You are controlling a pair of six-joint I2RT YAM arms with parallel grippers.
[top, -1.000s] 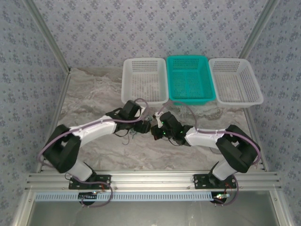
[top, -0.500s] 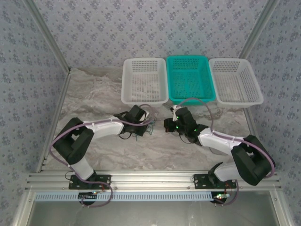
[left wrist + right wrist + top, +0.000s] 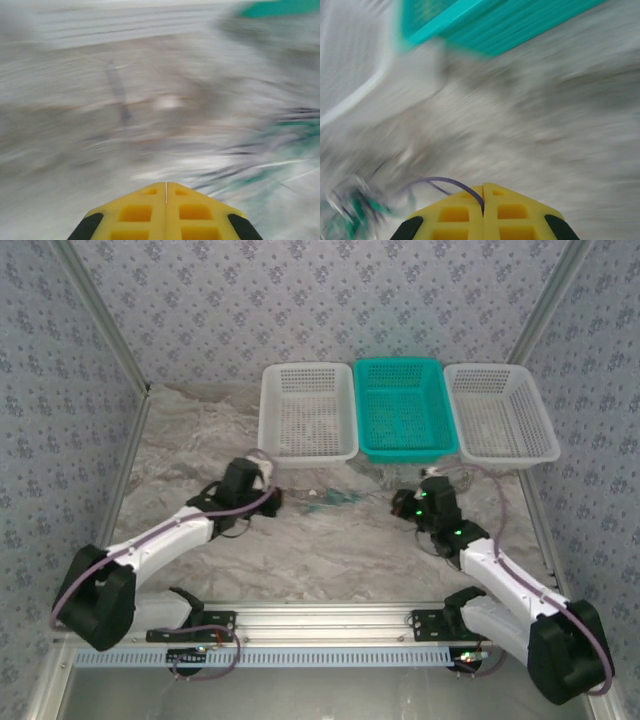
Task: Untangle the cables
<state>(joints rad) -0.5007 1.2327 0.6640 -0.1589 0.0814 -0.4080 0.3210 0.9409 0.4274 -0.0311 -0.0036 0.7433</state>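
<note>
**1. Cables.** The cables (image 3: pixel 330 500) form a small, loose bundle of very thin strands, teal-green and dark. They hang in the air above the marbled table (image 3: pixel 200 440), between the two grippers and just in front of the baskets. The left wrist view is smeared. It shows the cables (image 3: pixel 297 122) as teal and dark streaks at the right. In the right wrist view the bundle (image 3: pixel 350 212) sits at the lower left, blurred.

**2. Orientation.** From above, the long axis of the bundle runs left to right, roughly parallel to the near walls of the baskets. Single strand ends are too fine to trace.

**3. Grippers.**
- The left gripper (image 3: pixel 270 504) is just left of the bundle. Its yellow fingers (image 3: pixel 135 212) meet at a closed seam. No strand can be made out in that seam, so whether it grips one cannot be told.
- The right gripper (image 3: pixel 400 506) is to the right of the bundle. Its fingers (image 3: pixel 515 212) are pressed together on one violet-blue strand (image 3: pixel 447 180), which arcs out of the seam toward the bundle.

**4. Surroundings.** Three baskets stand in a row at the far side of the table.
- The left white basket (image 3: pixel 308 453) has its near wall just beyond the left gripper.
- The teal basket (image 3: pixel 403 452) stands close behind the bundle, apart from it.
- The right white basket (image 3: pixel 502 456) stands behind the right arm.
</note>
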